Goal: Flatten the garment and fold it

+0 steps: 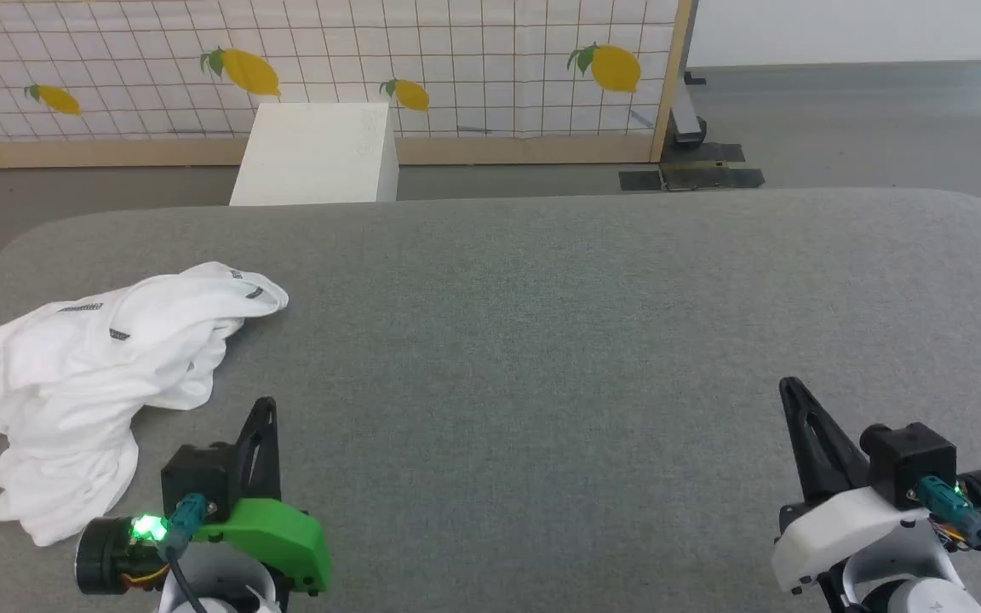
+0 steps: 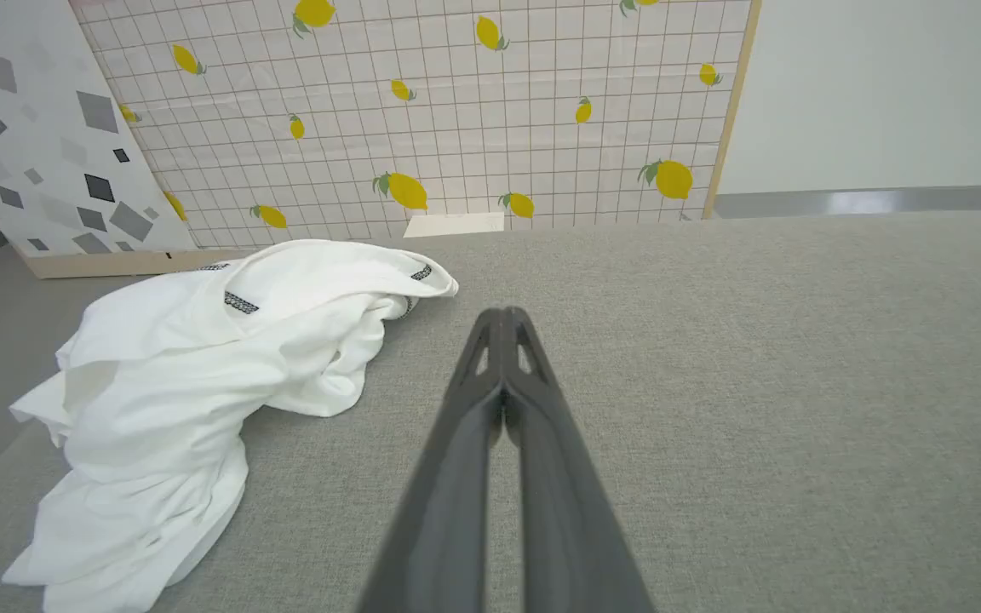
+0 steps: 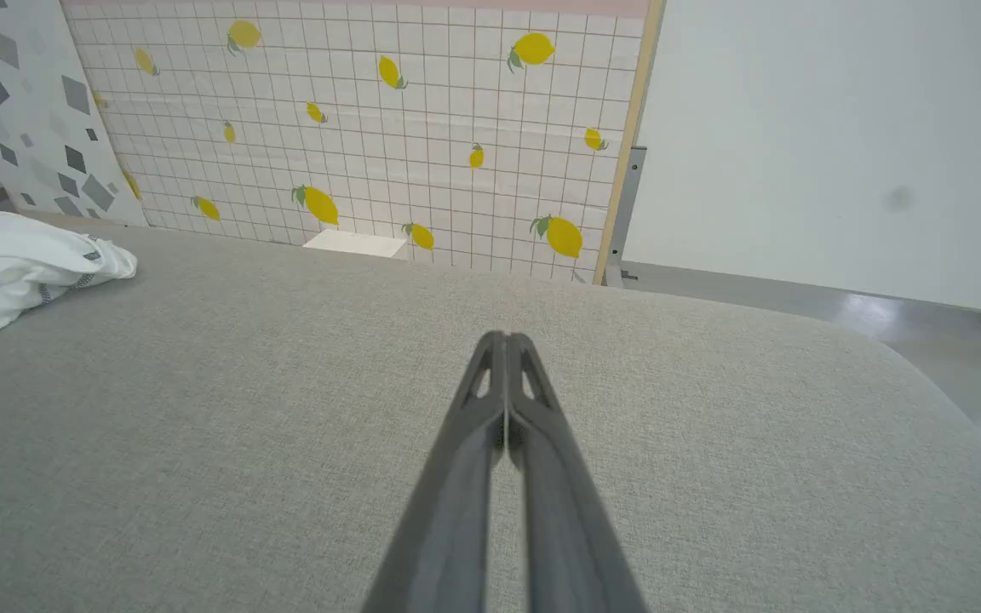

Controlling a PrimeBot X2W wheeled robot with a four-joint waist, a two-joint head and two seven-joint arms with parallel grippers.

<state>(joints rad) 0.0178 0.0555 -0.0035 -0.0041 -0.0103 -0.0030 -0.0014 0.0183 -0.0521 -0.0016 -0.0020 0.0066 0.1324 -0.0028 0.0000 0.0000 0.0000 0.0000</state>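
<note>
The garment (image 1: 90, 375) is a white shirt with dark zigzag stitching, lying crumpled in a heap at the left edge of the grey table (image 1: 542, 340). From the left wrist it is the garment (image 2: 201, 383) to the left of the fingers, and the right wrist sees the garment (image 3: 14, 268) far off at the left. My left gripper (image 1: 265, 407) is shut and empty, a little right of the heap's near end. My right gripper (image 1: 790, 387) is shut and empty too, far to the right. Both pairs of fingertips (image 2: 503, 313) (image 3: 503, 337) are pressed together above bare cloth.
A rigid white box (image 1: 316, 153) stands on the floor behind the table's far edge. Behind it is a lemon-print grid panel (image 1: 456, 60) in a wooden frame. The table's left edge runs close beside the garment. Grey floor (image 1: 865, 119) lies beyond at the right.
</note>
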